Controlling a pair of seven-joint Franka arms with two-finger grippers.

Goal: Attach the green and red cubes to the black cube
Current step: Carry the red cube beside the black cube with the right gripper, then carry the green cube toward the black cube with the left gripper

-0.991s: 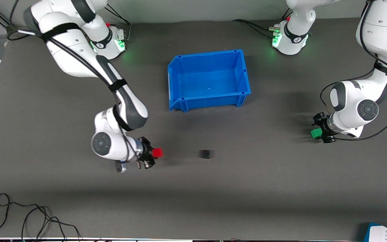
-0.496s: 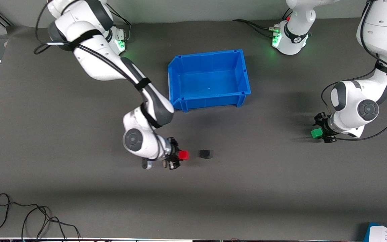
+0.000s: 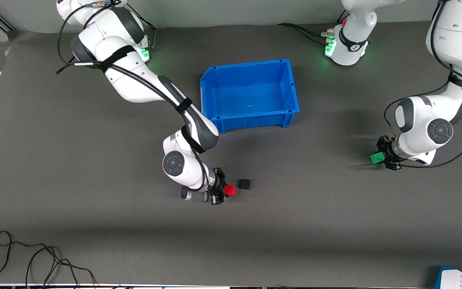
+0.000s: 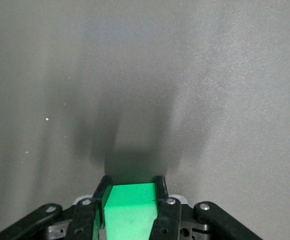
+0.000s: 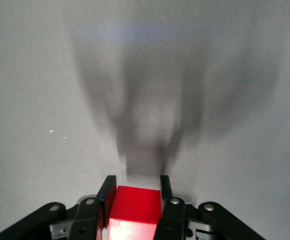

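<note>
moved along the table toward the black cube (image 3: 245, 184) since a second ago: right gripper (image 3: 223, 190), pinching the red cube (image 3: 229, 190), now just beside it with a sliver of gap. black cube on the mat, nearer the front camera than the blue bin (image 3: 215, 86); not seen in either wrist view. toward the left arm's end, left gripper (image 3: 380, 157) newly clamped on the green cube (image 3: 375, 158), low over the mat. both held cubes cut off by the wrist views' edges (image 5: 135, 210) (image 4: 130, 210).
</note>
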